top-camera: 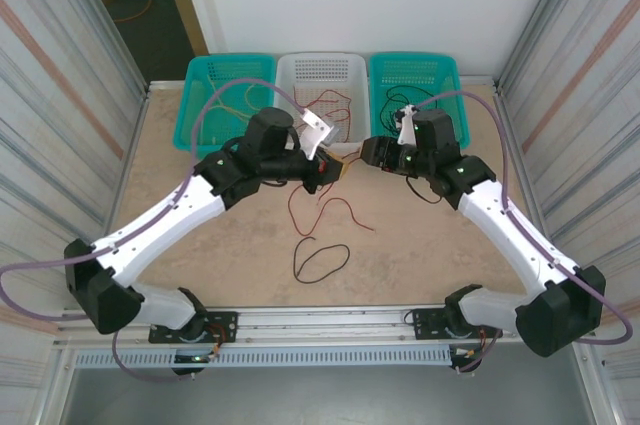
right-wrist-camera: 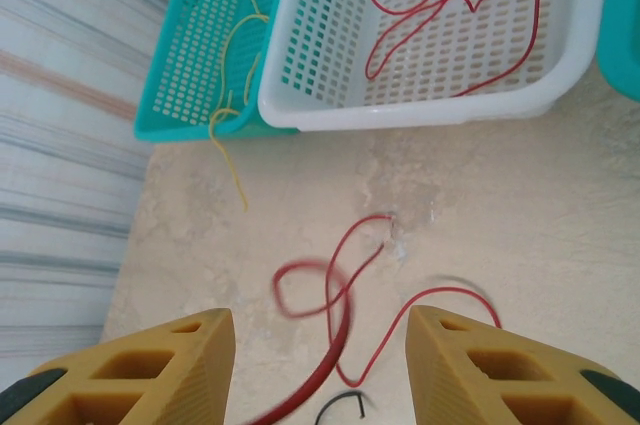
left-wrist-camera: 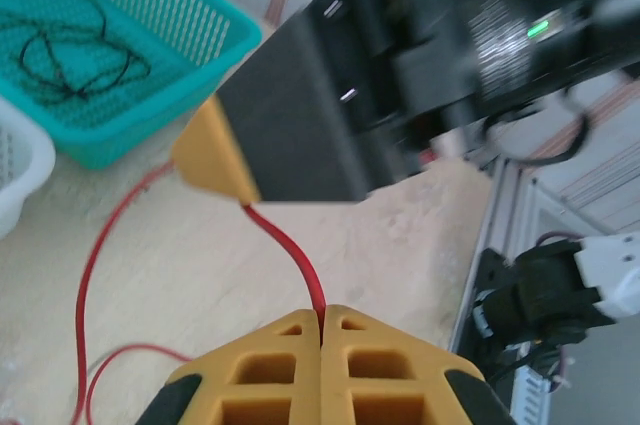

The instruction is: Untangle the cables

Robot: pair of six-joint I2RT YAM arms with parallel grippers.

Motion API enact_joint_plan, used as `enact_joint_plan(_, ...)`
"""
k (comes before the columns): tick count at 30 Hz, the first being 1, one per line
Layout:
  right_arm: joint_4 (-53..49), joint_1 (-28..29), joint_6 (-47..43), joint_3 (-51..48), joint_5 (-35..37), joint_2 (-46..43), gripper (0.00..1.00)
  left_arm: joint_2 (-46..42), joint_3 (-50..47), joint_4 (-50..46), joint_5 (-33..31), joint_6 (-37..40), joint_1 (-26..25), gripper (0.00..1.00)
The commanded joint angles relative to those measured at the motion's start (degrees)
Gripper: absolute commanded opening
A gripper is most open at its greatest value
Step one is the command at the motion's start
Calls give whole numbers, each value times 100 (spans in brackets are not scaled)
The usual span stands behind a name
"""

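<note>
My left gripper (top-camera: 338,169) hangs above the table's middle, its yellow fingers (left-wrist-camera: 290,345) shut on a red cable (left-wrist-camera: 285,243). That cable rises from the pinch to the yellow fingertip of my right gripper (top-camera: 362,155), which faces the left one closely. In the right wrist view the right gripper (right-wrist-camera: 320,312) stands open. The blurred red cable (right-wrist-camera: 345,325) passes between its fingers without being clamped. Another red cable (top-camera: 325,213) lies in curves on the table. A black cable (top-camera: 320,261) lies in a loop nearer the arm bases.
Three baskets line the far edge. The left teal basket (top-camera: 200,95) has a yellow cable (right-wrist-camera: 232,135) draped over its rim. The white basket (top-camera: 290,75) holds red cables (right-wrist-camera: 440,15), and the right teal basket (top-camera: 380,80) holds black cable (left-wrist-camera: 80,60). Striped curtains hang on both sides.
</note>
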Motion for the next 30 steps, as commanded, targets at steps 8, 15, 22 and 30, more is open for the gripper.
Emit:
enact_joint_plan(8, 83, 81, 131, -124, 212, 130, 50, -527, 799, 186, 218, -148, 337, 0)
enact_joint_plan(15, 20, 63, 234, -283, 395, 205, 53, -215, 1537, 97, -379, -45, 537, 0)
enact_joint_plan(22, 103, 118, 419, -547, 458, 144, 52, 667, 2541, 6, -931, 136, 954, 0)
enact_joint_plan(30, 149, 405, 505, -716, 607, 175, 52, 1797, 3452, 130, -441, -194, 1758, 0)
